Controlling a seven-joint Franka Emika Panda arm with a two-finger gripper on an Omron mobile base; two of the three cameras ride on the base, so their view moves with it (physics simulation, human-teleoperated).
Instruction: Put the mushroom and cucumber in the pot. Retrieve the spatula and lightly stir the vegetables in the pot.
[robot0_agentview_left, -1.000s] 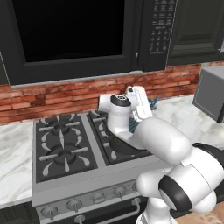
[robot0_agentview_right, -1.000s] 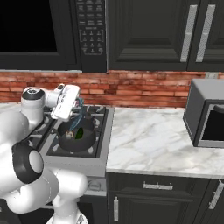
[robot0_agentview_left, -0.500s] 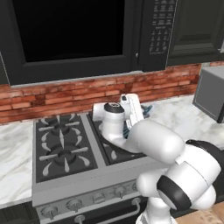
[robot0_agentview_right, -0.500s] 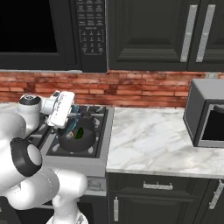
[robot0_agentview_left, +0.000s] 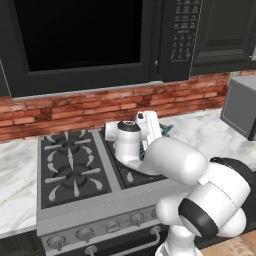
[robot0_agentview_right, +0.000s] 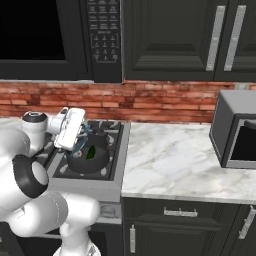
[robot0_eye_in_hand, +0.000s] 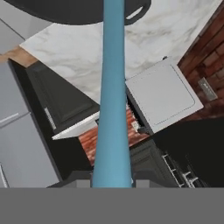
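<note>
The dark pot (robot0_agentview_right: 93, 159) sits on the stove's right front burner, with the dark green cucumber (robot0_agentview_right: 91, 152) lying inside it. The mushroom is partly hidden. My gripper (robot0_agentview_right: 80, 134) hovers at the pot's left rim, shut on the light blue spatula (robot0_eye_in_hand: 113, 96). In the hand view the spatula's long handle runs from between my fingers up to the pot (robot0_eye_in_hand: 83, 9) at the top. From the left base view my gripper (robot0_agentview_left: 158, 131) sits over the stove's right side, and my arm covers the pot. A bit of the spatula (robot0_agentview_left: 166, 129) pokes out beside the hand.
The black gas stove (robot0_agentview_left: 70, 165) has bare burners on its left. A marble counter (robot0_agentview_right: 170, 160) stretches right to a grey microwave (robot0_agentview_right: 237, 130). A brick backsplash (robot0_agentview_left: 75, 107) and a built-in microwave (robot0_agentview_left: 80, 40) stand behind and above the stove.
My hand with the spatula has dropped slightly and shifted a little left over the pot, with the wrist turning. The pot and cucumber have stayed in place.
</note>
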